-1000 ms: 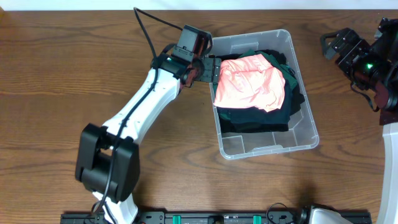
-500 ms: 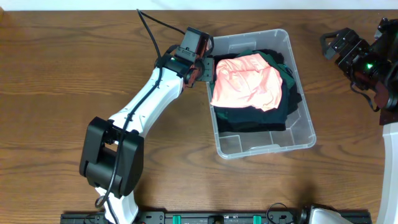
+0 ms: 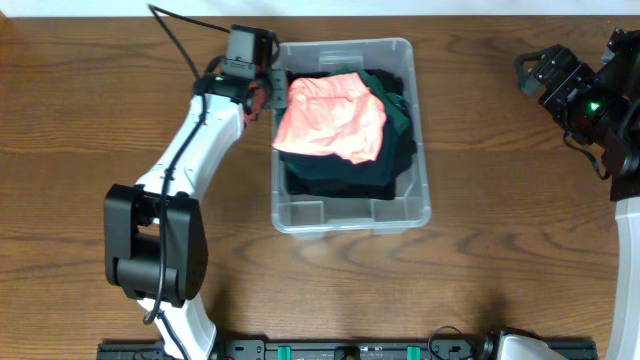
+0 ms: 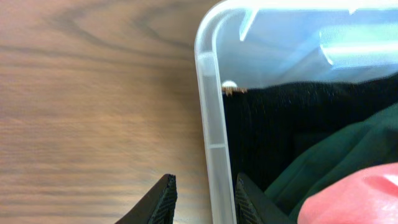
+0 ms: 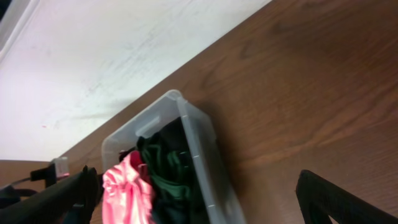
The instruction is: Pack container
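Note:
The container (image 3: pixel 350 216), a clear plastic bin, sits at the table's middle back. It holds a pink garment (image 3: pixel 330 118) on top of dark green and black clothes (image 3: pixel 395 125). My left gripper (image 3: pixel 272 92) straddles the bin's left wall near the far corner. In the left wrist view its jaws (image 4: pixel 205 199) stand narrow about the rim (image 4: pixel 208 93), one finger outside and one inside against the black cloth (image 4: pixel 280 124). My right gripper (image 3: pixel 535 72) hangs wide open at the far right, apart from the bin, with nothing in it (image 5: pixel 196 186).
Bare brown wood surrounds the bin on all sides. The table's back edge meets a white wall (image 5: pixel 124 56) just behind the bin. My left arm (image 3: pixel 190 150) stretches from the front left up to the bin.
The left jaws have narrowed onto the bin's left wall. The bin has slid leftward across the table together with the left gripper. The right arm has stayed still.

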`<state>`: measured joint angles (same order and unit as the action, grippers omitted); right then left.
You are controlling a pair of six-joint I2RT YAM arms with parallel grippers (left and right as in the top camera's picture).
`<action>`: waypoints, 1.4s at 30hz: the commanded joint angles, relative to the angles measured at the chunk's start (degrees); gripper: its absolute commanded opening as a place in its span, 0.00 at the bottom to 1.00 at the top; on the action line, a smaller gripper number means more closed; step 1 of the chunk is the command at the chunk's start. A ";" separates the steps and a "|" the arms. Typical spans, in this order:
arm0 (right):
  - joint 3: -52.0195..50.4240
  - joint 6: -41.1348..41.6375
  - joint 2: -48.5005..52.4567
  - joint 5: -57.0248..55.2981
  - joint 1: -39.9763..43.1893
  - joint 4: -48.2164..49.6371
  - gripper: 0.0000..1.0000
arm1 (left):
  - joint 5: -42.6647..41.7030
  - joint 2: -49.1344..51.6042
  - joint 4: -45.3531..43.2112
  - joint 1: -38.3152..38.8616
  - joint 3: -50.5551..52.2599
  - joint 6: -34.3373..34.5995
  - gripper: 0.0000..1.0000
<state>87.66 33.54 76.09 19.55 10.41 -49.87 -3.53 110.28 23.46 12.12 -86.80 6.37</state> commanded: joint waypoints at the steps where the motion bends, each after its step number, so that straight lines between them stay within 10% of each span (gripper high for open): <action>1: 0.20 0.28 -0.72 0.17 0.24 0.09 0.99 | 2.49 0.85 -0.68 -0.96 0.33 -8.02 0.32; 5: 0.20 0.28 -0.72 0.17 0.24 0.09 0.99 | 2.49 0.85 -0.22 -0.92 0.33 -9.09 0.36; 20: 0.20 0.28 -0.72 0.17 0.24 0.09 0.99 | 2.78 -17.07 7.91 -2.38 -0.35 -7.61 0.99; 42: 0.20 0.26 -0.72 0.17 0.24 0.09 0.99 | 4.20 -50.29 39.30 -11.13 -0.33 -7.63 0.98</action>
<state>87.66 33.54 76.09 19.55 10.41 -49.87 0.05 61.54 61.58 1.23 -86.87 -1.32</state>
